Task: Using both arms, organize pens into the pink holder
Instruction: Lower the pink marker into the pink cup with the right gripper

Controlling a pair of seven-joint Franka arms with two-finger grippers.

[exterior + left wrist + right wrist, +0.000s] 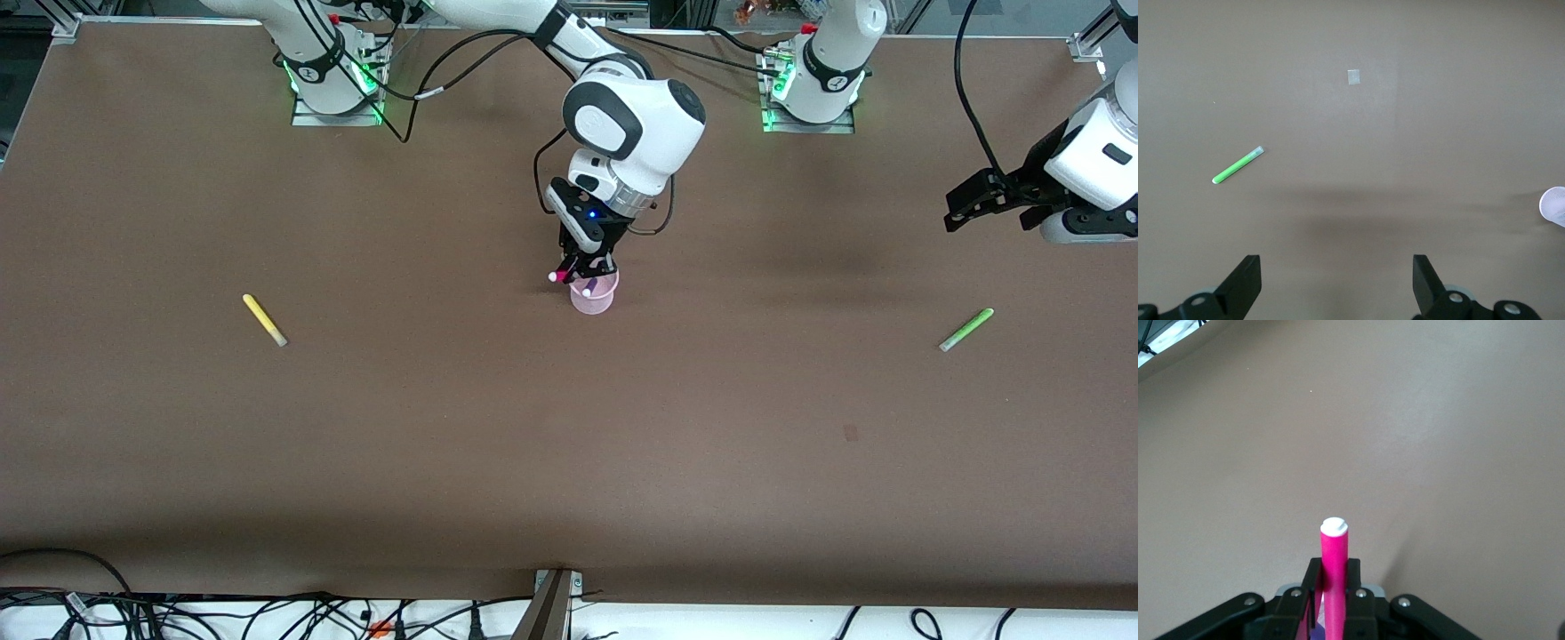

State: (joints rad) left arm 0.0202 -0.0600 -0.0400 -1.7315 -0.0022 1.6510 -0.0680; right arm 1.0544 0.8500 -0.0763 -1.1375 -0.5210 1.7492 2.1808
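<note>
We see the right gripper (582, 269) clamped on the magenta pen (1334, 577) over the pink holder (594, 298) at mid-table, while the left gripper (1337, 283) waits open above the green pen (1237, 165).

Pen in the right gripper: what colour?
Magenta-pink pen with a white end; clearest in the right wrist view.

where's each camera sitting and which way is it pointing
Front: high across the table, facing both arms' bases; shows right tool over the holder and left tool.
Left wrist: looks down past its open tool at the green pen.
Right wrist: looks along the pink pen in its tool.
Shared: the green pen and the pink pen also show in front.
</note>
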